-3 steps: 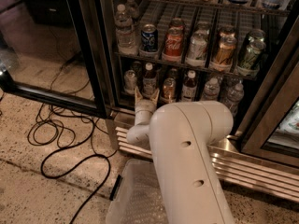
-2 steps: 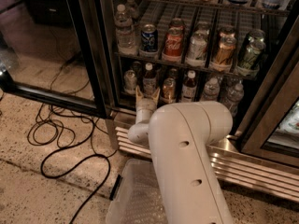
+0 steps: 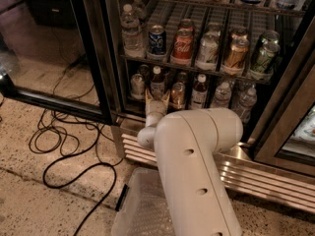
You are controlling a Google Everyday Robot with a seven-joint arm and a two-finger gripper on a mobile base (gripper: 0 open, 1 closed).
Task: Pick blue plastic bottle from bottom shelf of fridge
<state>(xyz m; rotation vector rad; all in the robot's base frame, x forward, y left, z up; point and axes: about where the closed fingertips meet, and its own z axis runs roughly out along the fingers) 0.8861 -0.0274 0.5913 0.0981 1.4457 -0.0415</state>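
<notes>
The fridge (image 3: 288, 77) stands open in the camera view. On its bottom shelf (image 3: 216, 113) the blue plastic bottle (image 3: 157, 81), with a white cap and dark body, stands second from the left. My gripper (image 3: 157, 98) is right in front of the bottle's lower part, with one finger on each side of it, open. My thick white arm (image 3: 197, 166) hides the shelf edge below the bottle.
An amber can (image 3: 178, 93), a dark bottle (image 3: 199, 90) and clear water bottles (image 3: 244, 101) stand to the right; a can (image 3: 138, 85) stands to the left. Soda cans (image 3: 182, 45) fill the rack above. The glass door (image 3: 54, 43) hangs open at left. Cables (image 3: 74, 146) and a clear bin (image 3: 142, 205) lie on the floor.
My gripper has edged slightly right and forward, closer to the blue plastic bottle. Nothing else has moved.
</notes>
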